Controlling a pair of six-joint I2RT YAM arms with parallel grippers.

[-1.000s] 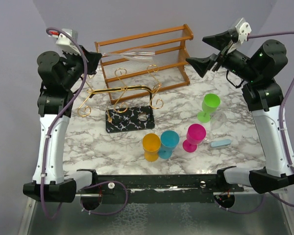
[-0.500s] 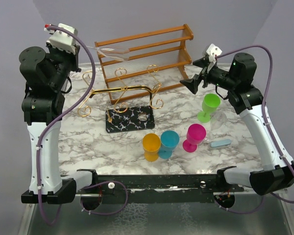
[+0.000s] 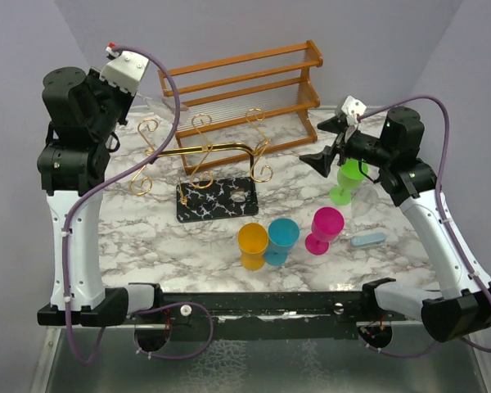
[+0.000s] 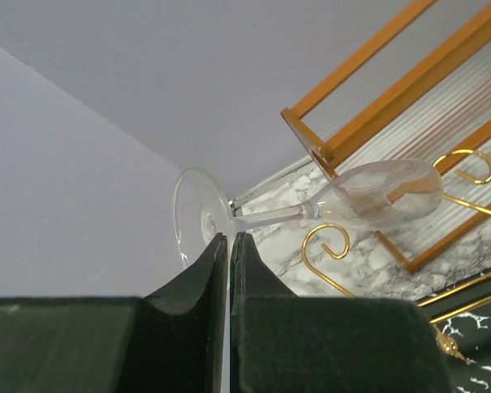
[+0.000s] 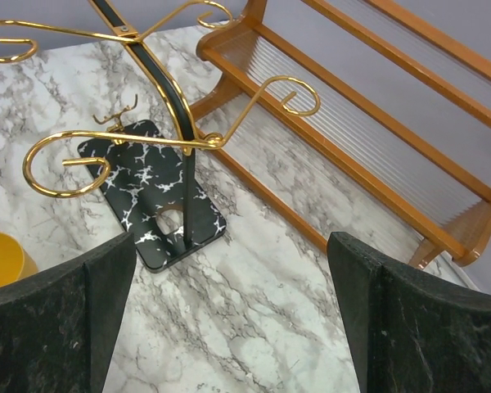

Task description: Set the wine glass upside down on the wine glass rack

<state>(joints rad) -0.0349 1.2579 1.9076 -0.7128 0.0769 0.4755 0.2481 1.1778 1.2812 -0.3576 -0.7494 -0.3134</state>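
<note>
The clear wine glass (image 4: 385,192) lies on its side in the air, bowl pointing at the wooden shelf. My left gripper (image 4: 229,237) is shut on the rim of its round foot (image 4: 195,217). In the top view this gripper (image 3: 137,99) is high at the back left, and the glass (image 3: 165,104) shows faintly left of the shelf. The wine glass rack (image 3: 206,152) has gold scroll arms on a black veined base (image 3: 217,201); it also shows in the right wrist view (image 5: 180,141). My right gripper (image 3: 321,142) is open and empty, right of the rack (image 5: 229,327).
The orange-brown wooden shelf (image 3: 245,86) stands at the back, just behind the rack. A green goblet (image 3: 348,180), a pink goblet (image 3: 323,229), a blue cup (image 3: 282,240) and an orange cup (image 3: 252,244) stand front right. A small light-blue object (image 3: 368,239) lies near them.
My left arm has drawn the glass leftward, off the front of the shelf to its left end. My right arm has come down and in towards the green goblet, still open.
</note>
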